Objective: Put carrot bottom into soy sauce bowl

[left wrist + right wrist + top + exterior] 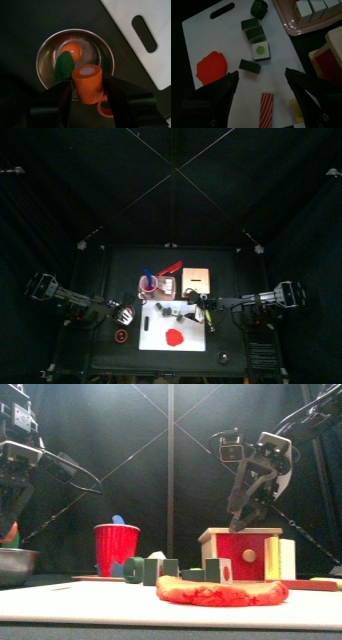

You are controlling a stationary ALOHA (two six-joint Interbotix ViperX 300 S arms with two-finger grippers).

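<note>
Left hand (pixel 87 100) jaws closed, carrot piece (pixel 88 82) between them, above metal bowl (pixel 47 50).

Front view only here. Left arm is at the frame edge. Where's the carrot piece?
Observer: Left wrist view has the carrot piece at the left tool, over the bowl.
Operator: Anything inside the bowl?
Observer: Yes, an orange piece and a green piece.
Operator: Right tool?
Observer: Right tool is open and empty, above the white board.
</note>
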